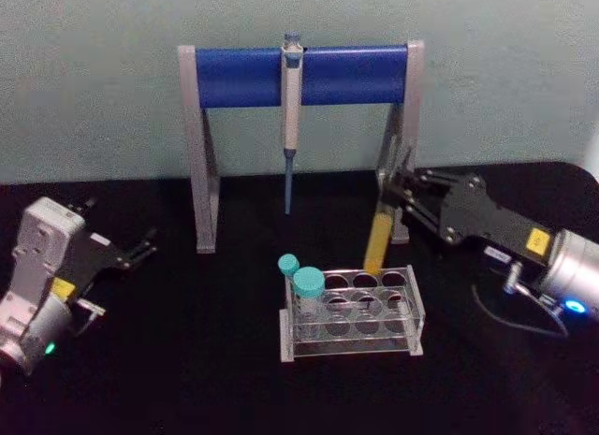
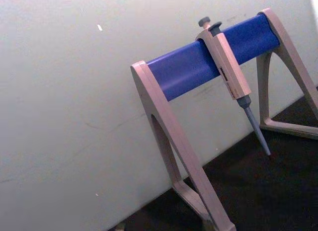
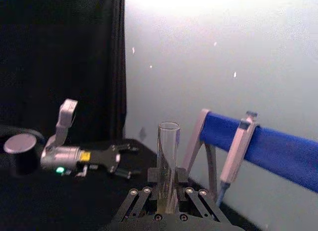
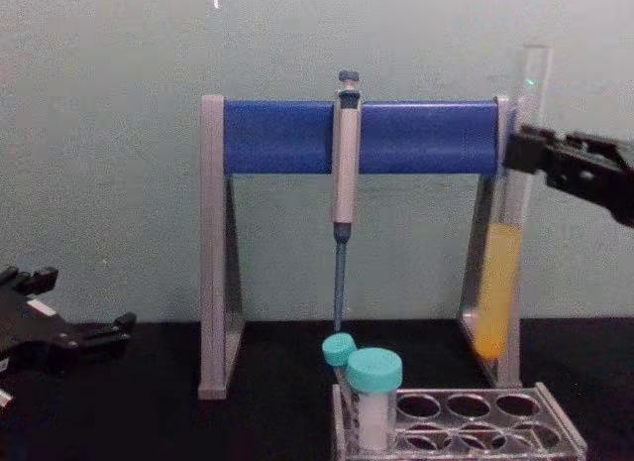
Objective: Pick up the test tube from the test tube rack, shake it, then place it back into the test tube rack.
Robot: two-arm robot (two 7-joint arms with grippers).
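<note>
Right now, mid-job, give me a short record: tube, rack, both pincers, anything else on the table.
test tube rack: on table, two teal-capped tubes at its left end
test tube: held clear of the rack, near upright, yellow-orange liquid low
right pincer: shut on test tube's upper part, by rack's far right side
left pincer: open, parked far left
pipette: hanging on stand
</note>
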